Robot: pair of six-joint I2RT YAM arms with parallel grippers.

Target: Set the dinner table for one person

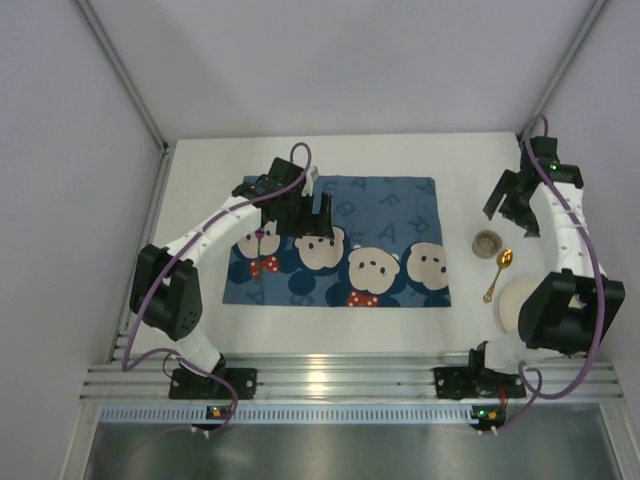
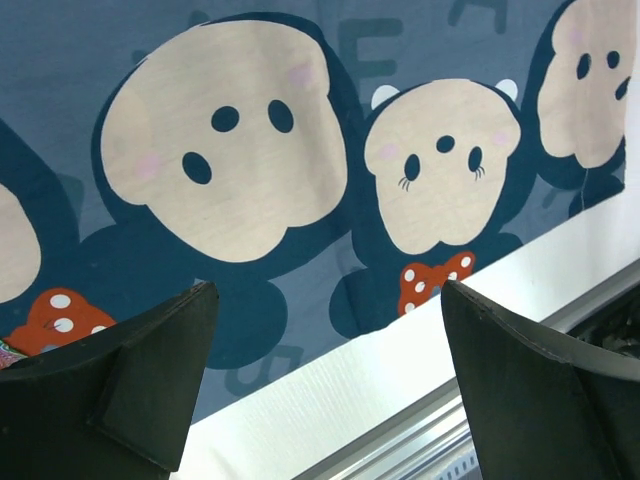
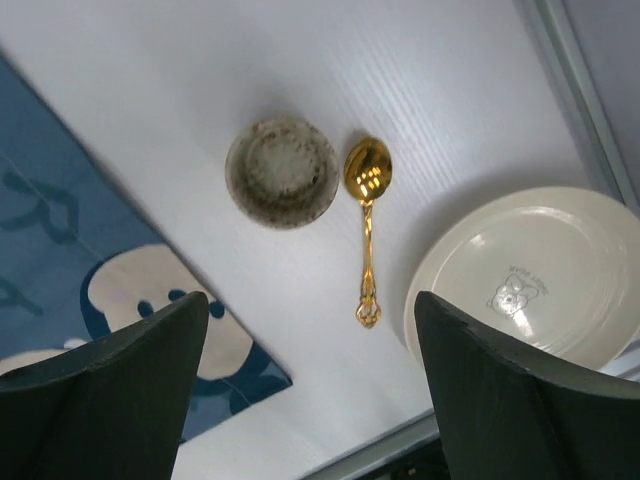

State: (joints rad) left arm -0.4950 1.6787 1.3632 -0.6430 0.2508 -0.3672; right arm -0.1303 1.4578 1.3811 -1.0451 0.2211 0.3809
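Near right edge of broad white flat dinner table | hovering right gripper spread, empty, over thin gold spoon | hanging left gripper agape over blue cartoon-print placemat | risking bumping adjacent speckled round cup while pinching low.

Dinner table: big plain white rect. top, smooth & flat, level, filling mid-frame in top view.

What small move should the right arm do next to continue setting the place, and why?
Probably shift the open right claw toward the small cup and lower onto its rim. The plate, the gold spoon and the small cup all lie on the table beside the blue placemat, which holds no dishes yet, and the cup likely goes first.
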